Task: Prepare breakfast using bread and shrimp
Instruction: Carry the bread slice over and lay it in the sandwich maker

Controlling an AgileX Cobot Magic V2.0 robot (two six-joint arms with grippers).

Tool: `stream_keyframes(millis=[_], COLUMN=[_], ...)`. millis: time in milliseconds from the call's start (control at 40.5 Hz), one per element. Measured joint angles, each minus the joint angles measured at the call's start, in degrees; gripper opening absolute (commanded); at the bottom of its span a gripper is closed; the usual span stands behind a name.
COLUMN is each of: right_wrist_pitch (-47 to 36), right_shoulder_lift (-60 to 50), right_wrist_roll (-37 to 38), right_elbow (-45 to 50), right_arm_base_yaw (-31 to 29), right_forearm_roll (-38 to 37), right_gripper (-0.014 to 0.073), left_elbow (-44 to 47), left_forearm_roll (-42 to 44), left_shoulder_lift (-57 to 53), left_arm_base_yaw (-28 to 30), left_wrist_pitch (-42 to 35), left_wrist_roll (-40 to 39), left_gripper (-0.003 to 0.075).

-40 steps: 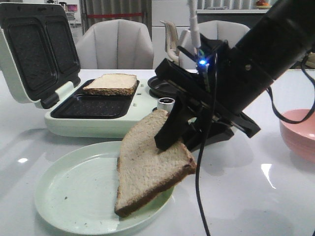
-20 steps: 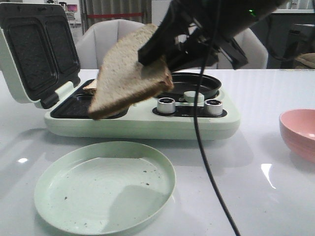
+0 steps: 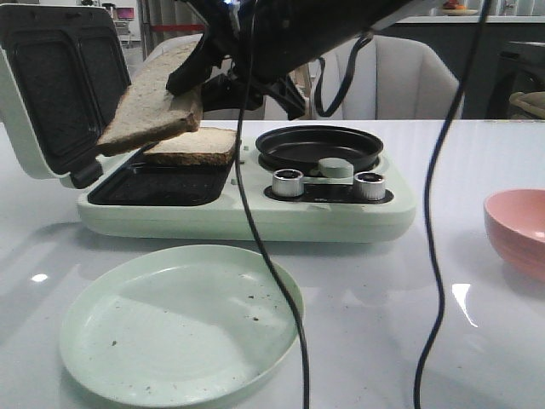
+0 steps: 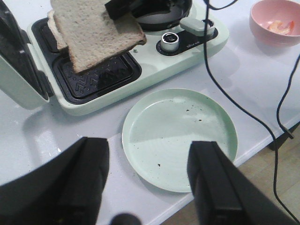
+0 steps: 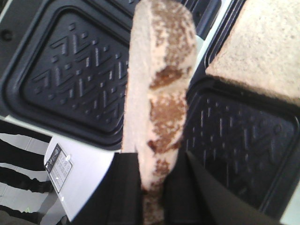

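Note:
My right gripper (image 3: pixel 192 77) is shut on one bread slice (image 3: pixel 145 106) and holds it tilted in the air over the open sandwich maker (image 3: pixel 247 213). In the right wrist view the slice (image 5: pixel 159 93) stands edge-on between the fingers of this gripper (image 5: pixel 152 171). The second slice (image 3: pixel 192 146) lies flat in the maker's far cavity, and it also shows in the right wrist view (image 5: pixel 262 51). The near cavity (image 4: pixel 98 77) is bare. Shrimp (image 4: pixel 279 26) lie in a pink bowl (image 4: pixel 276 18). My left gripper (image 4: pixel 150 187) is open and empty, high above the table beside the plate.
A pale green plate (image 3: pixel 179 324) sits in front of the maker, with only crumbs on it. The maker's lid (image 3: pixel 60 85) stands open at the left. A round black pan (image 3: pixel 319 146) and two knobs are on its right half. Black cables (image 3: pixel 272 273) hang down in front.
My right gripper has lifted the bread slice off the green plate and carried it up and to the left, over the sandwich maker. The plate is now bare.

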Motion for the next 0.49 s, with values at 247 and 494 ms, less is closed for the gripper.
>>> stream_keyframes(millis=[247, 494], right_wrist_pitch=[0.9, 0.9], right_shoulder_lift=[6.8, 7.9], right_wrist_roll=[-0.1, -0.1], right_elbow=[-5.1, -5.2], right_arm_base_yaw=[0.0, 0.0], right_forearm_roll=[0.1, -1.0], right_gripper=[0.0256, 0.0504], left_elbow=[0.0, 0.0], left_forearm_roll=[0.0, 0.0], left_shoulder_lift=[0.0, 0.0], left_arm_base_yaw=[0.0, 0.0], left_wrist_pitch=[0.0, 0.0], left_wrist_roll=[0.0, 0.0], left_gripper=[0.0425, 0.0425])
